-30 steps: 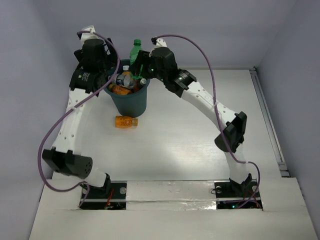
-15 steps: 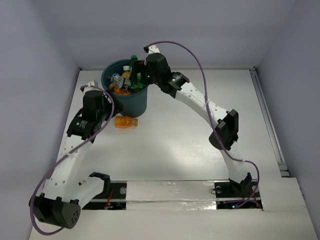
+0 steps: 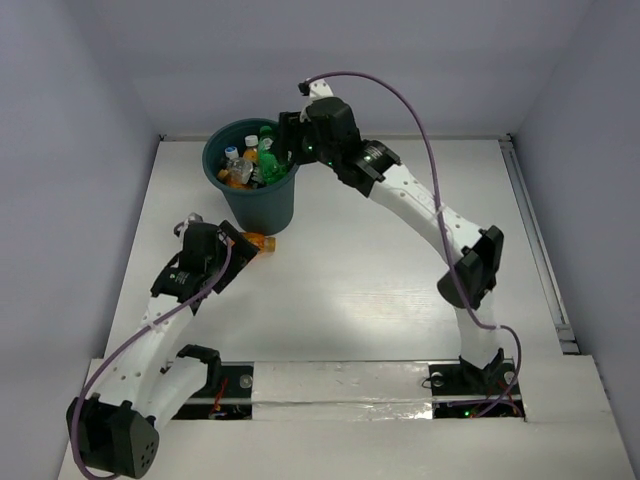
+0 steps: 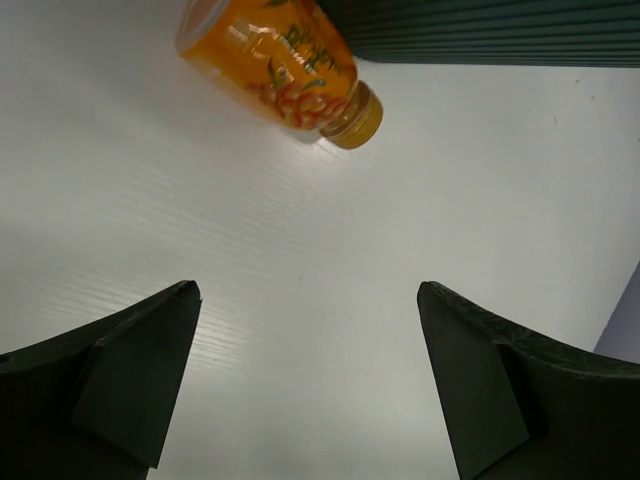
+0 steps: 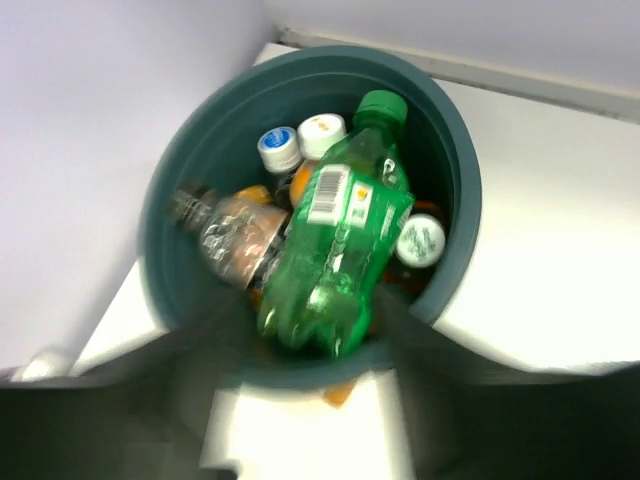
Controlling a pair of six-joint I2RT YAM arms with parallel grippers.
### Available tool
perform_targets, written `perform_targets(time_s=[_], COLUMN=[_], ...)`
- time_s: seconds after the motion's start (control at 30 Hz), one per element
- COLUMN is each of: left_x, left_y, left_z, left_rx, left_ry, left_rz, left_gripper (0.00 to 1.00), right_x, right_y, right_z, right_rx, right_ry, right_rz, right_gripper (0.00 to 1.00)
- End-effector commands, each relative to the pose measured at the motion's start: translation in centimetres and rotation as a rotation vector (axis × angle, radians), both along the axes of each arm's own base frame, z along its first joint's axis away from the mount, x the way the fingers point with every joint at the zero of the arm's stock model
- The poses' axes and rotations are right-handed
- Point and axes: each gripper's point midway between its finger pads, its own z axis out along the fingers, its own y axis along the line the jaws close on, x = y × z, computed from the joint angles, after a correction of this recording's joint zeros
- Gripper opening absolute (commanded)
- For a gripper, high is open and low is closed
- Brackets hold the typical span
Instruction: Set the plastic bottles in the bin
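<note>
The dark teal bin (image 3: 222, 181) stands at the table's back left, holding several bottles. The green bottle (image 3: 268, 162) lies in it on top, cap pointing away in the right wrist view (image 5: 340, 235). Under it are white-capped bottles (image 5: 420, 240) and a dark-labelled one (image 5: 226, 226). One orange bottle (image 3: 262, 241) lies on its side on the table against the bin's base. My left gripper (image 3: 240, 244) is open and low, just short of this bottle (image 4: 280, 70). My right gripper (image 3: 291, 142) is open over the bin's right rim; its fingers are blurred.
The bin's ribbed wall (image 4: 480, 30) fills the top right of the left wrist view, right behind the orange bottle. The back wall runs close behind the bin. A rail (image 3: 535, 240) edges the table on the right.
My left arm swung from above the bin down toward the table near the orange bottle. My right gripper carried the green bottle over the bin and let it go; it now lies inside.
</note>
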Motion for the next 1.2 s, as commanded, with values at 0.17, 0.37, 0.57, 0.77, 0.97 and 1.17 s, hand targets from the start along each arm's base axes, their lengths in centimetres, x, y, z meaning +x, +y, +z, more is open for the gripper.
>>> perform_targets(time_s=[0.17,0.37,0.57,0.77,0.97,1.17], left_x=[2.7,5.1,7.2,8.0,9.9,9.6], left_y=[-0.4,0.5,2.4,3.4,3.0,3.7], left_z=[-0.6,-2.3,-3.3,-5.7,-7.1,-8.9], left_rx=[-0.262,-0.341,-0.350,-0.312,-0.265,-0.238], left_ry=[-0.081,-0.083,-0.127,-0.074,-0.042,-0.008], left_rz=[0.262,0.435,0.553,0.604,0.570,0.600], left_gripper=[0.91,0.92,0.93,0.92,0.88,0.69], right_x=[-7.9,-13.4,-18.3,-20.9,-21.9,-22.2], right_y=[-5.7,-10.1,-12.2,-14.1,-14.8,-15.1], right_z=[9.7,6.9,1.7,-0.3,-0.2,0.1], right_rx=[0.220,0.240,0.225,0.218,0.215,0.216], right_ry=[-0.136,-0.104,-0.007,0.019,0.019,0.015], right_rz=[0.064,0.096,0.194,0.216,0.229,0.231], right_gripper=[0.11,0.27,0.51,0.52,0.52,0.51])
